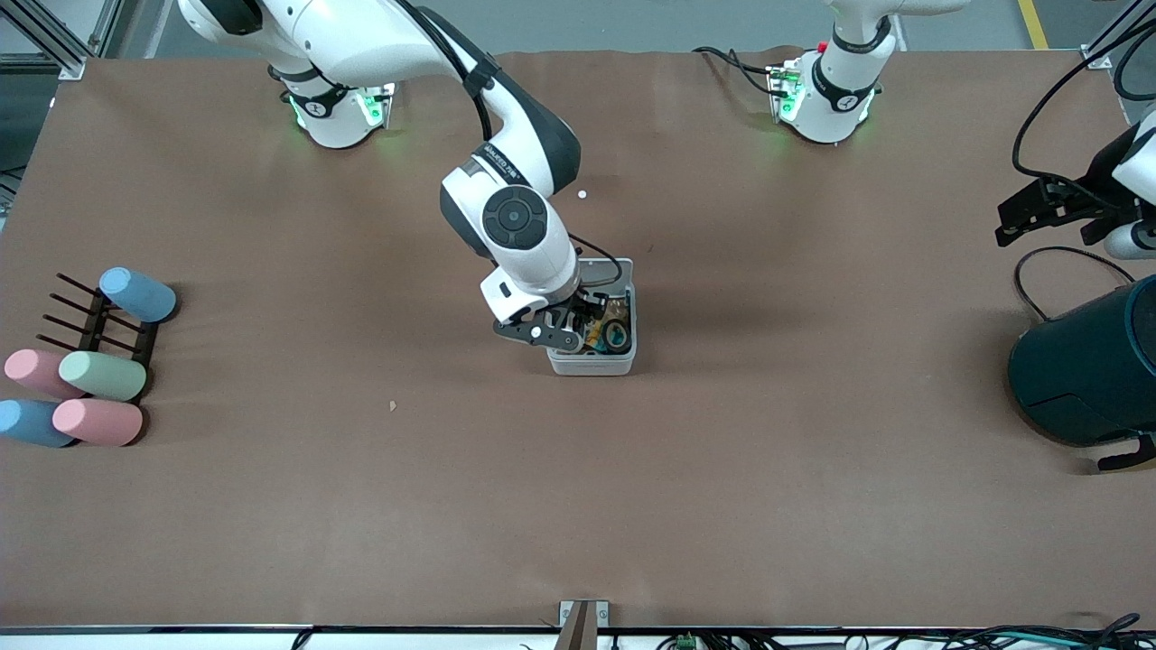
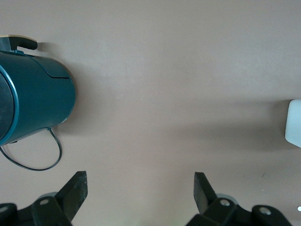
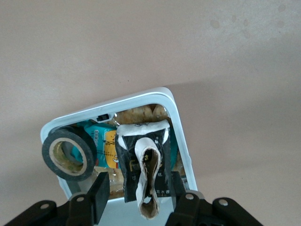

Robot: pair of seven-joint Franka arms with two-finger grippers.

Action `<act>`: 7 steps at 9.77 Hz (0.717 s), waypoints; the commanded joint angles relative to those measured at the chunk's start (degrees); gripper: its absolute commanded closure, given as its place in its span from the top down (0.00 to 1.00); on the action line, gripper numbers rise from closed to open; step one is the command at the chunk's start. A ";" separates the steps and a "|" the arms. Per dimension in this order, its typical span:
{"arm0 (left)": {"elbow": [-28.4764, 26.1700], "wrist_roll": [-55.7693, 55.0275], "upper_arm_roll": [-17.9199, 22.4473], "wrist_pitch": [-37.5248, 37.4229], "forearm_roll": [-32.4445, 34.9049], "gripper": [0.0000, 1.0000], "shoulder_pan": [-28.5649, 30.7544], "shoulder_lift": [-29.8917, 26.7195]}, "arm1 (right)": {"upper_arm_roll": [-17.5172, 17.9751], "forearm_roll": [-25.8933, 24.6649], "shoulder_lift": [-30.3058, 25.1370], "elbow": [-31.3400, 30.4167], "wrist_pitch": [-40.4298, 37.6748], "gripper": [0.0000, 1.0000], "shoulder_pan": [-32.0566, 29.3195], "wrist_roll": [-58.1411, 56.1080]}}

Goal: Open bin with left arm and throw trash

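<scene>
The bin (image 1: 593, 363) stands mid-table with its lid (image 1: 603, 269) swung open; it also shows in the right wrist view (image 3: 175, 110) and at the edge of the left wrist view (image 2: 294, 123). My right gripper (image 1: 578, 327) hangs over the bin's mouth, fingers apart (image 3: 137, 181), with the crumpled dark wrapper (image 3: 143, 165) upright between them, clear of one finger (image 3: 99, 188). The black tape roll (image 3: 69, 153) lies in the bin on colourful packaging. I cannot make out the rubber band. My left gripper (image 1: 1004, 224) waits open and empty (image 2: 140, 183) at the left arm's end of the table.
A large dark teal round container (image 1: 1084, 370) stands upright at the left arm's end, with a black cable by it (image 2: 33, 96). A rack with pastel cylinders (image 1: 90, 370) sits at the right arm's end. A tan scrap (image 1: 393, 406) and a white dot (image 1: 582, 193) lie on the table.
</scene>
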 commanded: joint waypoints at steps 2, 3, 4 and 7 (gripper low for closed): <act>1.67 -0.40 0.17 -1.13 -1.03 1.00 0.05 1.02 | -0.44 -0.20 -9.03 0.18 -5.24 0.63 -6.48 -0.52; 1.67 -0.49 0.17 -1.13 -0.95 1.00 0.05 1.11 | -0.44 -0.28 -11.94 0.18 -10.23 0.63 -9.21 -1.04; 1.67 -0.49 0.17 -1.13 -0.94 1.00 0.05 1.11 | -0.44 -0.46 -14.84 0.18 -14.28 0.65 -11.23 -3.83; 1.67 -0.40 0.17 -1.13 -0.94 1.00 0.05 1.11 | -0.36 0.15 -22.58 0.09 -30.54 0.70 -22.29 -21.11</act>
